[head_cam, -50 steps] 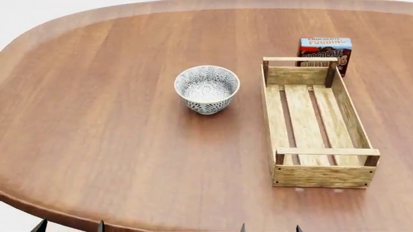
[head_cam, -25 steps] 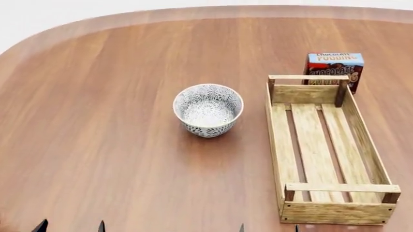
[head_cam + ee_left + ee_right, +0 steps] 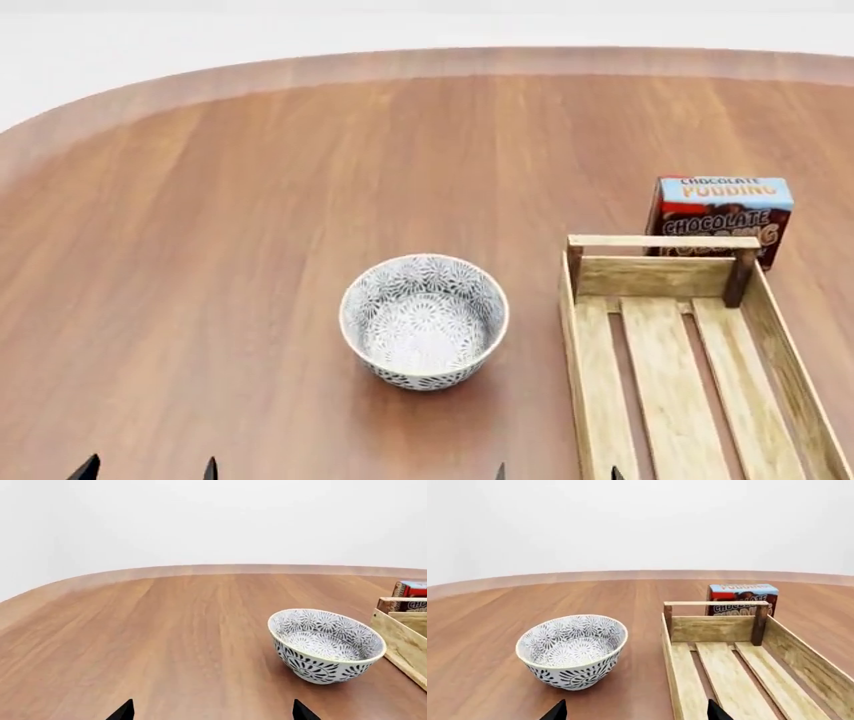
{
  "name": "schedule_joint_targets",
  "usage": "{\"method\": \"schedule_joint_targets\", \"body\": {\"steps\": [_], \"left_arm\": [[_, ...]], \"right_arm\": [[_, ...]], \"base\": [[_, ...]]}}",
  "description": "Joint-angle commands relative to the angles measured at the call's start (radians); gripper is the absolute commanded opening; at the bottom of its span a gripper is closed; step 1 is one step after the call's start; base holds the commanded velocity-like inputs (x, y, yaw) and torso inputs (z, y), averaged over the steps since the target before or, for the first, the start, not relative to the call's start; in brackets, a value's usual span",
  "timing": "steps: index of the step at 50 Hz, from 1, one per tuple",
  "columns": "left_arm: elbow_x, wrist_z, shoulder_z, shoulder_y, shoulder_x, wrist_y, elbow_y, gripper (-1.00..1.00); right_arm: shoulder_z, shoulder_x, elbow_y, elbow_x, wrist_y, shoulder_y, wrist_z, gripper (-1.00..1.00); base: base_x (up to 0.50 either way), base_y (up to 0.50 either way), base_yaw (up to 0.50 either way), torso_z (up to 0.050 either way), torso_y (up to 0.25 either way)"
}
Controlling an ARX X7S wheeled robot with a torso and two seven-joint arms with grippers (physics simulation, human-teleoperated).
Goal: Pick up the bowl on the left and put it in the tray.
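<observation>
Bowl [image 3: 424,320] at lower centre, probably rigid, glazed, slippery, breakable: best pinched over rim; left gripper [image 3: 212,715] spread, nothing held.

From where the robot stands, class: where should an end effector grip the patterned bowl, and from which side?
Probably the thin rim of the bowl, from above on its left side: it sits upright and open, with the tray close on its right.

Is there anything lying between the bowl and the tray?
Nothing. Only bare table separates the bowl from the tray, as the head view shows; the right wrist view shows the same.
</observation>
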Motion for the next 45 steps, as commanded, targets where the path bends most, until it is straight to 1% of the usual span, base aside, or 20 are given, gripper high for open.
{"method": "schedule_joint_targets", "body": {"steps": [1, 10, 15, 16, 17, 20, 22, 23, 24, 27, 28, 29, 32, 34, 36, 38, 39, 40, 42, 45], "left_arm": [[-0.007, -0.008, 0.008, 0.0, -0.006, 0.001, 0.0, 1.0], [-0.011, -0.016, 0.013, -0.003, -0.01, -0.003, 0.001, 1.0], [-0.025, -0.035, 0.009, -0.025, -0.019, -0.091, 0.031, 1.0], [-0.03, -0.038, 0.008, -0.031, -0.025, -0.122, 0.05, 1.0], [-0.049, -0.05, 0.0, -0.044, -0.036, -0.201, 0.107, 1.0], [-0.075, -0.062, -0.007, -0.053, -0.064, -0.3, 0.245, 1.0], [-0.14, -0.077, -0.021, -0.089, -0.096, -0.485, 0.401, 1.0], [-0.155, -0.077, -0.022, -0.099, -0.109, -0.525, 0.446, 1.0], [-0.195, -0.1, -0.033, -0.133, -0.133, -0.653, 0.554, 1.0], [-0.31, -0.128, -0.093, -0.202, -0.146, -0.844, 0.684, 1.0], [-0.408, -0.16, -0.153, -0.267, -0.141, -0.986, 0.754, 1.0], [-0.414, -0.164, -0.157, -0.271, -0.141, -0.995, 0.759, 1.0], [-0.684, -0.25, -0.329, -0.443, -0.105, -1.307, 0.881, 1.0], [-0.815, -0.316, -0.42, -0.538, -0.077, -1.448, 0.921, 1.0], [-0.879, -0.351, -0.464, -0.59, -0.066, -1.506, 0.942, 1.0], [-0.977, -0.422, -0.523, -0.675, -0.054, -1.572, 0.956, 1.0], [-1.032, -0.466, -0.536, -0.695, -0.06, -1.577, 0.945, 1.0], [-1.122, -0.446, -0.605, -0.755, -0.073, -1.532, 0.97, 1.0], [-1.13, -0.466, -0.605, -0.738, -0.069, -1.531, 0.947, 1.0], [-1.12, -0.454, -0.599, -0.699, -0.065, -1.511, 0.924, 1.0]], "right_arm": [[-0.007, 0.006, 0.002, 0.009, -0.002, 0.001, 0.006, 1.0], [-0.014, 0.011, 0.003, 0.01, 0.031, 0.012, 0.02, 1.0], [-0.016, 0.018, -0.022, 0.006, 0.198, 0.051, 0.058, 1.0], [-0.007, 0.024, -0.048, 0.048, 0.231, 0.051, 0.032, 1.0], [-0.01, 0.037, -0.1, 0.07, 0.319, 0.06, 0.029, 1.0], [-0.022, 0.07, -0.234, 0.059, 0.443, 0.074, 0.055, 1.0], [0.011, 0.094, -0.393, 0.109, 0.625, 0.117, 0.08, 1.0], [0.026, 0.099, -0.44, 0.131, 0.682, 0.134, 0.087, 1.0], [0.042, 0.121, -0.55, 0.159, 0.815, 0.181, 0.107, 1.0], [0.1, 0.128, -0.679, 0.235, 1.022, 0.266, 0.135, 1.0], [0.16, 0.117, -0.75, 0.306, 1.172, 0.341, 0.147, 1.0], [0.163, 0.116, -0.756, 0.31, 1.184, 0.345, 0.149, 1.0], [0.269, 0.075, -0.901, 0.405, 1.488, 0.528, 0.201, 1.0], [0.337, 0.054, -0.966, 0.484, 1.61, 0.627, 0.236, 1.0], [0.368, 0.093, -0.962, 0.659, 1.611, 0.672, 0.357, 1.0], [0.413, 0.15, -0.927, 0.953, 1.611, 0.76, 0.573, 1.0], [0.426, 0.164, -0.907, 1.044, 1.609, 0.787, 0.644, 1.0], [0.454, 0.19, -0.876, 1.189, 1.608, 0.864, 0.745, 1.0], [0.456, 0.207, -0.857, 1.28, 1.595, 0.867, 0.818, 1.0], [0.428, 0.248, -0.904, 1.229, 1.563, 0.871, 0.785, 1.0]], "base": [[0.5, 0.0, 0.0, 0.0, 0.0], [0.5, 0.0, 0.0, 0.0, 0.0], [0.06, 0.0, 0.0, 0.0, 0.003], [0.0, 0.0, 0.0, 0.0, 0.0], [0.0, 0.0, 0.0, 0.0, 0.0], [0.0, 0.0, 0.0, 0.0, 0.0], [0.0, 0.0, 0.0, 0.0, 0.0], [0.0, 0.0, 0.0, 0.0, 0.0], [0.0, 0.0, 0.0, 0.0, 0.0], [0.0, 0.0, 0.0, 0.0, 0.0], [0.0, 0.0, 0.0, 0.0, 0.0], [0.0, 0.0, 0.0, 0.0, 0.0], [0.0, 0.0, 0.0, 0.0, 0.0], [0.0, 0.0, 0.0, 0.0, 0.0], [0.0, 0.0, 0.0, 0.0, 0.0], [0.0, 0.0, 0.0, 0.0, 0.0], [0.0, 0.0, 0.0, 0.0, 0.0], [0.0, 0.0, 0.0, 0.05, 0.0], [0.0, 0.0, 0.0, 0.05, 0.0], [0.0, 0.0, 0.0, 0.05, 0.0]]}}
